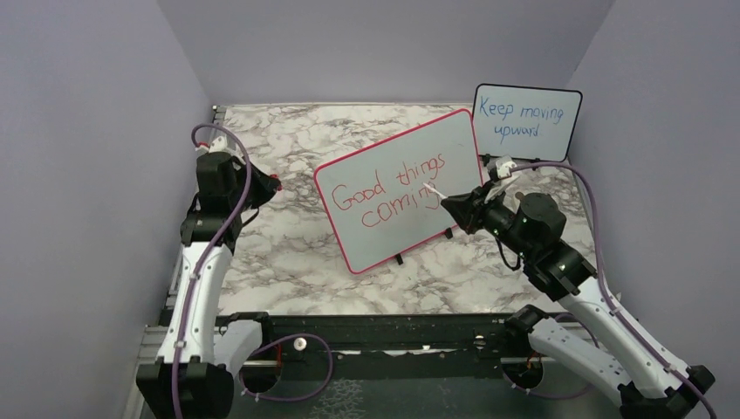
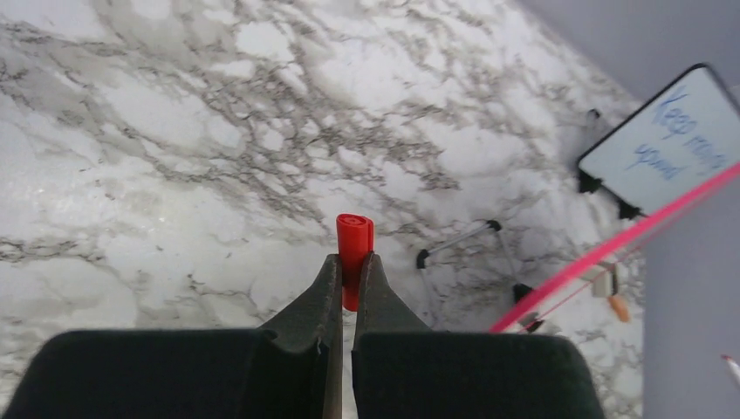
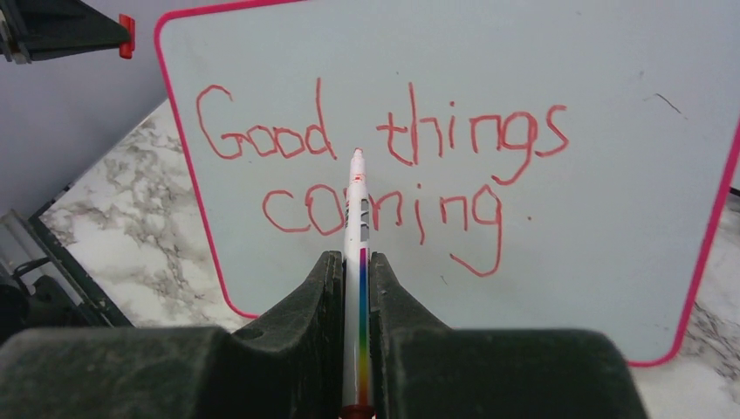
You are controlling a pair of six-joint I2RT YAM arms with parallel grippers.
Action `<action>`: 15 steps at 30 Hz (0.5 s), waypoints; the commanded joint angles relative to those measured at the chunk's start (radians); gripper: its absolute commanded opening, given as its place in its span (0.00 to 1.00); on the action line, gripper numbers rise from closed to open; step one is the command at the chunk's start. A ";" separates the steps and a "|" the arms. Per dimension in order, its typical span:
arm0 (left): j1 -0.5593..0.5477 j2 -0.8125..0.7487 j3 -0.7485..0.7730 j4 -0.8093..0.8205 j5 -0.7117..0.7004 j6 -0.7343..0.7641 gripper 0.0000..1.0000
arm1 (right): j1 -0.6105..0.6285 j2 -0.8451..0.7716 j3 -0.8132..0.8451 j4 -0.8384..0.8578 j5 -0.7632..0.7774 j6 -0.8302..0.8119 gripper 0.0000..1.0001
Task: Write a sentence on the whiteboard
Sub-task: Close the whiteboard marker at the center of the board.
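**Red sentence on the board, marker pinched at its face**

From my remote seat, the whiteboard (image 1: pixel 393 243) stood tilted back on its small black feet near the middle of the marble table (image 1: pixel 288 253), its pink-red frame angled with the left end closer to the arms. The sentence (image 1: pixel 393 196) ran across it in red in two lines, "Good things" above "coming".

The right gripper (image 3: pixel 353 262) was pinching a white marker (image 3: pixel 356 209) with a rainbow stripe down its barrel, the fingers pressed against it on both sides. In the right wrist view the marker's red tip sat between the two lines, just above the middle of "coming". I could not tell whether the tip touched the surface. From overhead, that gripper was at the board's right edge, the marker pointing at the end of the lower line.

The left gripper (image 2: pixel 347 266) hung over bare marble, well apart from the board on its left side. Its fingers were clamped on a small red cap (image 2: pixel 354 240), which stuck out past the fingertips.

Behind the board's right corner, a smaller black-framed board (image 1: pixel 528 122) leaned at the back wall with "Keep moving upward" in blue.
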 commanded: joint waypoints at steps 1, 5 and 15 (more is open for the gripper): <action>0.003 -0.147 -0.036 0.082 0.104 -0.181 0.00 | 0.014 0.011 -0.049 0.255 -0.103 0.028 0.01; 0.002 -0.197 -0.050 0.132 0.158 -0.289 0.00 | 0.059 0.052 -0.076 0.381 -0.091 0.060 0.01; -0.032 -0.202 -0.034 0.252 0.250 -0.478 0.00 | 0.364 0.170 -0.101 0.640 0.209 -0.029 0.01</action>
